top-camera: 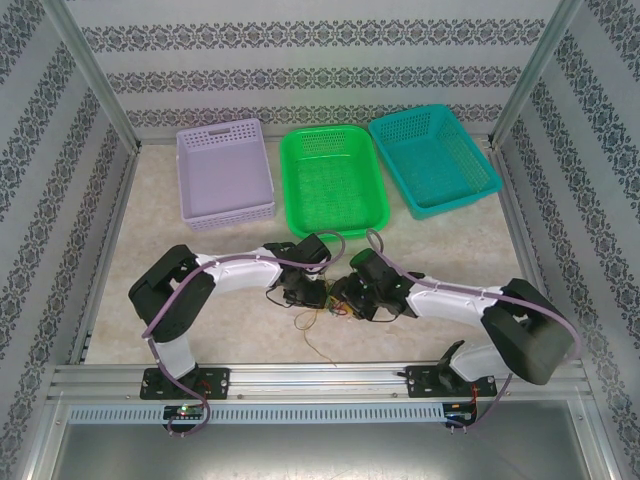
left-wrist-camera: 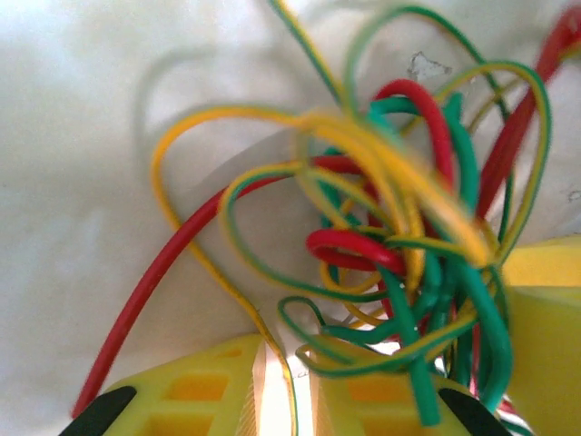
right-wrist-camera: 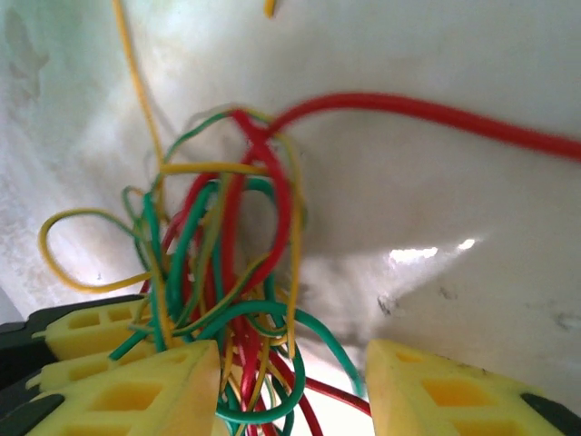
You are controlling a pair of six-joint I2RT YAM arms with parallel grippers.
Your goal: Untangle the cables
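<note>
From above, my left tool (top-camera: pixel 300 293) and right tool (top-camera: pixel 352 297) meet nose to nose at the middle of the table (top-camera: pixel 450 250), toward its near edge. The cables (top-camera: pixel 325 318) are bunched between and just under them, and one thin strand trails off nearer. On my left wrist view, the left tool (left-wrist-camera: pixel 283 386) has its fingers close together with a slim bright slit between them. A yellow-green strand runs down into that slit, but I cannot tell whether it is pinched. The cables (left-wrist-camera: pixel 399 245) are a loose ball of red, green, yellow and striped loops to the right, with one long red wire sweeping out to the left. On my right wrist view, the right tool (right-wrist-camera: pixel 290 386) stands well apart, and the cables (right-wrist-camera: pixel 236 236) hang into the gap and crowd against its left finger. To do this well, I think I should take one outer strand rather than the whole clump. The long red wire looks the easiest. I would keep the left side as the anchor and draw away slowly and low, easing off if the loops cinch tighter.
</note>
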